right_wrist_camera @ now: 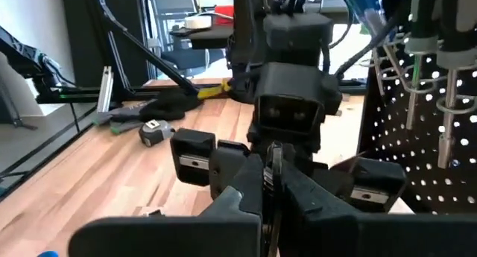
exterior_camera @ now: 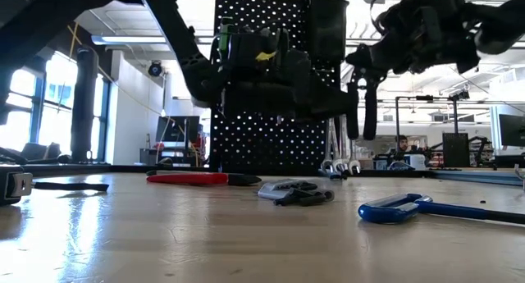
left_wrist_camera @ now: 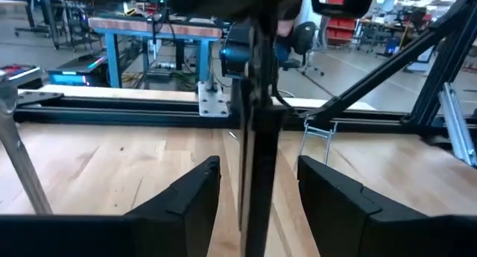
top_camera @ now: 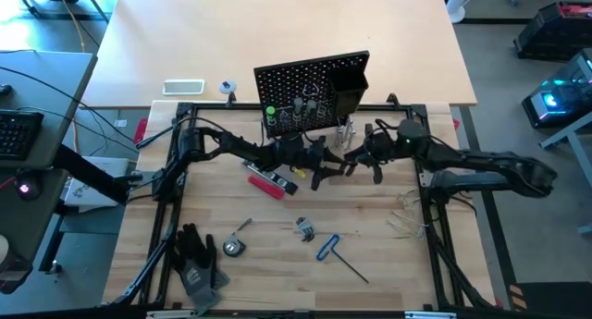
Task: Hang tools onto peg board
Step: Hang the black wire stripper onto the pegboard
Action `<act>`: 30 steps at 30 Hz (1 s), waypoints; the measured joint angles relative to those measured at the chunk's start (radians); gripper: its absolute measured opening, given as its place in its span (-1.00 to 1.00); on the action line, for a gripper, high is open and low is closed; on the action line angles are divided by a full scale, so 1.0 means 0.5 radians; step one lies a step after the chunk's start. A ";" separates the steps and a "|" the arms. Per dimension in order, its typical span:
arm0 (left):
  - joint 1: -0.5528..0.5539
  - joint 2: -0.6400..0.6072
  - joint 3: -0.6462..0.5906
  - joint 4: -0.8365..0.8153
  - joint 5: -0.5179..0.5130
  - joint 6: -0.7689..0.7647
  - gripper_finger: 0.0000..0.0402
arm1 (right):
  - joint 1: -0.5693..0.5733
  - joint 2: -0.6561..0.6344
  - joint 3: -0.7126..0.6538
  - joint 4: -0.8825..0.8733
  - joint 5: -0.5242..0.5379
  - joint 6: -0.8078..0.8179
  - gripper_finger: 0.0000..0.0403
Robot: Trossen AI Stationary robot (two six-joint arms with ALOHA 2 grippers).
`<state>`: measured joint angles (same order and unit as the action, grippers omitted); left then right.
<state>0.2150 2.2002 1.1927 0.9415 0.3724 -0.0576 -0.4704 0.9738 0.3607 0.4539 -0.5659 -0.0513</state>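
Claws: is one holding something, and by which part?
The right claw pinches a thin dark tool by its upper end; the left claw stands open around it, not touching.

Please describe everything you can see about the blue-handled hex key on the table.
The blue-handled hex key lies flat on the wooden table, near the front and right of the middle. It has a blue loop-shaped handle, which looks like plastic, and a thin dark straight shaft, apparently metal, pointing toward the front right. Nothing touches it; neither pincer is near. A small grey tool lies just beside the handle, apart from it.

Both arms [top_camera: 347, 157] crowd peg board [top_camera: 310, 88] front.
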 joint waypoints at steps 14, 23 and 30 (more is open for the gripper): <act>-0.173 0.000 0.000 -0.145 -0.817 0.226 -0.14 | -0.113 0.185 0.001 0.211 -0.195 0.004 -1.00; -0.230 0.022 0.000 0.030 -1.028 0.213 -0.14 | -0.139 0.186 0.001 0.245 -0.273 0.015 -1.00; -0.191 0.101 0.000 0.147 -0.950 0.091 -0.14 | -0.140 0.201 0.022 0.258 -0.282 0.006 -1.00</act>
<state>0.1195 2.2505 1.1927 1.0149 -0.1025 -0.0123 -0.5404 1.0744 0.3719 0.5827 -0.7067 -0.0485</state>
